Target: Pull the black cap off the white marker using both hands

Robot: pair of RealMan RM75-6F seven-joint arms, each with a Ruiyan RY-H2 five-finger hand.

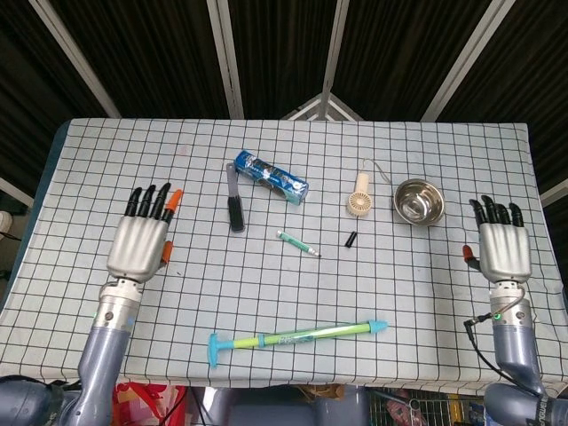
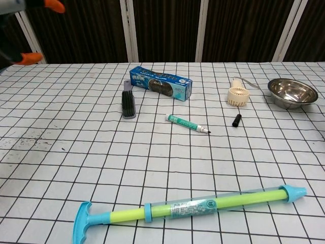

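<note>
Left hand: flat, fingers apart, holding nothing, near table edge.
Right hand: likewise empty and spread.
Marker: mid-table, tip bare; could dry, smear cloth.
Cap: well apart from marker; round, likely rolls if nudged.

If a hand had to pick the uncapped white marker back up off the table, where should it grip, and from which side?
Best pinched from above at mid-barrel: the white marker lies flat and slanted, its black tip toward the black cap lying apart from it. Fingers should close across the barrel's width, clear of the tip. The left hand approaches from the label end.
</note>
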